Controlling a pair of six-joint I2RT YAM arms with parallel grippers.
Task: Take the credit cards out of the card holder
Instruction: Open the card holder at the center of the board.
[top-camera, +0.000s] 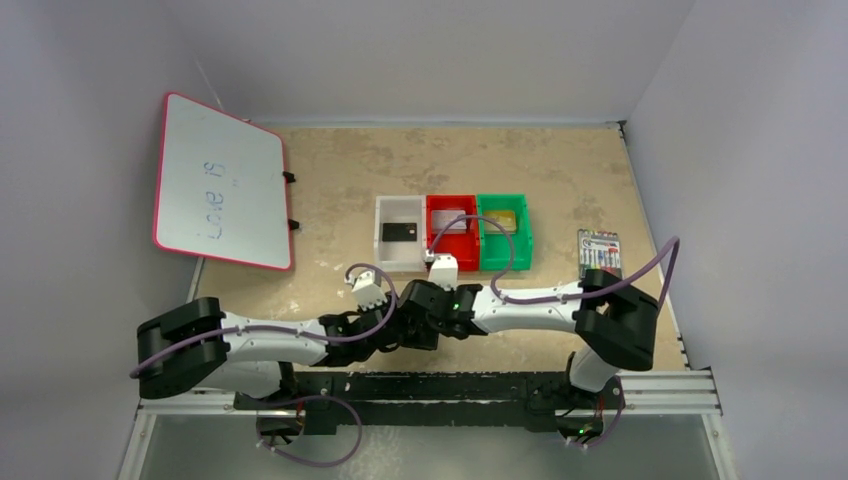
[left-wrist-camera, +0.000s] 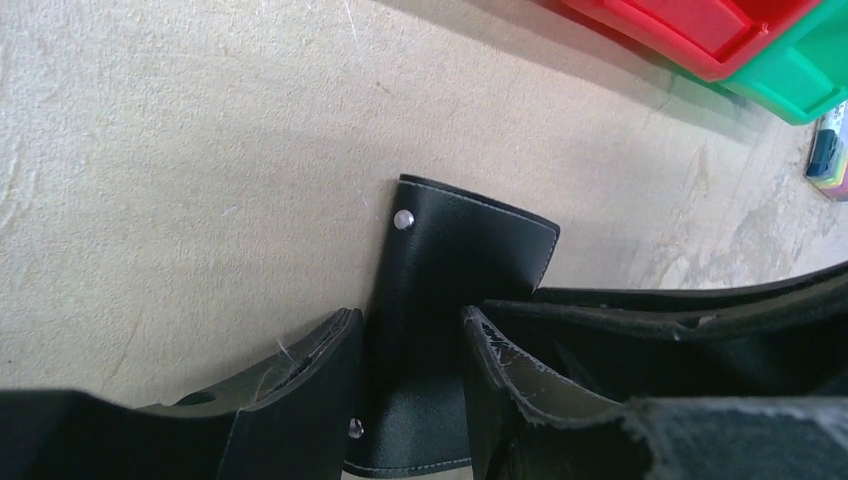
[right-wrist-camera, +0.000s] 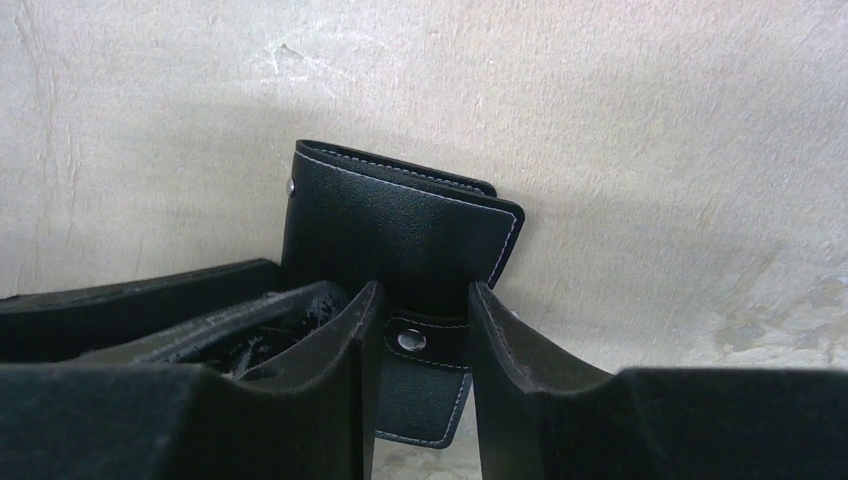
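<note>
Nearest you, before the two arm bases, both arms bend inward and meet low over the surface (top-camera: 340, 170); what they are closing on is hidden from above. Left wrist view: your left claw (left-wrist-camera: 410, 322) stands part open, to less than the width of the wallet (left-wrist-camera: 470, 255), which runs lengthwise between the fingers (left-wrist-camera: 300, 400); the right finger lies over its face, not against its edge, so the claw has no hold of it yet; the wallet is folded closed, black side out, with two metal snaps along one edge. Right wrist view: your right claw (right-wrist-camera: 425, 300) is likewise part open and over the same wallet, not yet clamped on it, one finger at either side of the short strap (right-wrist-camera: 425, 350); the folded body rises beyond the fingertips, pale stitching along its rim; whether it touches the surface you cannot tell. Each wrist view shows the other claw just beside its own. Farther back, three bins stand touching in a row: the white bin (top-camera: 400, 265) at left holds the black card (top-camera: 398, 232); the red bin (top-camera: 466, 258) in the middle holds a pale grey card (top-camera: 456, 223), a cable crossing above it; the green bin (top-camera: 505, 258) at right holds a gold card (top-camera: 503, 220). Right of the bins, well apart, lies a marker pack (top-camera: 599, 250); at the far left a red-rimmed whiteboard (top-camera: 222, 180) with blue writing stands tilted by the wall.
</note>
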